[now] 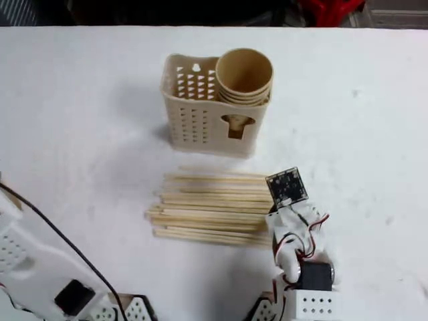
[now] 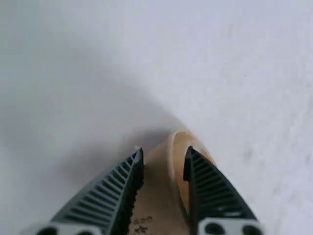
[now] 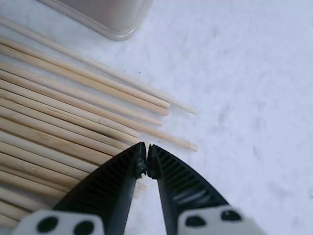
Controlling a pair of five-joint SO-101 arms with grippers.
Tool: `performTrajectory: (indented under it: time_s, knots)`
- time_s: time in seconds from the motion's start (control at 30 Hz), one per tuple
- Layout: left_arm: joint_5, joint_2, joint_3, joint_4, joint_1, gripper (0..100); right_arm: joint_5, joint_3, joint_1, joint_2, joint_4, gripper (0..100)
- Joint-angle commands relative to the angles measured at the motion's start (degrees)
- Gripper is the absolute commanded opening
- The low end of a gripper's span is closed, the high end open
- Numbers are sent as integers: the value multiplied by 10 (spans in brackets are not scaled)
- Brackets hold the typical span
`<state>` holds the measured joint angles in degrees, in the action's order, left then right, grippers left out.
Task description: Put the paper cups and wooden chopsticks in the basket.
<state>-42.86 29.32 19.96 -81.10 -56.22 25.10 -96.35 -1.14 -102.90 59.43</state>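
Fingers of the left gripper [image 2: 164, 159] pinch the wall of a paper cup [image 2: 156, 196], its mouth pointing towards them. The right gripper [image 3: 146, 159] has its tips pressed together at the nearest ends of the chopsticks [image 3: 63, 122], which lie flat on the white table [image 1: 361, 134], their long axis running sideways from it. Beyond them the basket [image 1: 190, 120] stands upright, with stacked cups [image 1: 244, 73] in the compartment nearer that gripper.

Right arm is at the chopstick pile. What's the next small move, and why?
Probably open the right gripper a little and lower it over the nearest chopsticks. Its jaws are shut at the pile's end with no stick clearly between them, and the sticks all lie flat on the table.
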Motion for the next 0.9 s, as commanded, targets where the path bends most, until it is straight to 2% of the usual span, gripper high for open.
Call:
performTrajectory:
  time_s: [0.0, 0.1, 0.23, 0.4, 0.47, 0.57, 0.73, 0.87]
  knots:
    - [-35, -7, 25, 4, -29, 74, 4, -5, -2, 0, -8, 18]
    - [-35, -7, 36, -1, -27, 20, 4, -5, -2, 0, -8, 18]
    - [-29, -7, 78, -38, -10, 21, 4, -5, -2, 0, -8, 18]
    - [29, -7, 225, -166, 43, 21, 4, -5, -3, 0, -8, 18]
    - [66, -7, 309, -218, 80, 21, 4, -5, -3, 0, -8, 18]
    - [149, -26, 399, -216, 136, 20, 4, -5, -4, 0, -8, 18]
    - [245, -139, 398, -215, 273, 20, 4, -5, -3, 0, -8, 18]
    - [318, -236, 394, -210, 423, 21, 4, -5, -3, 0, -8, 18]
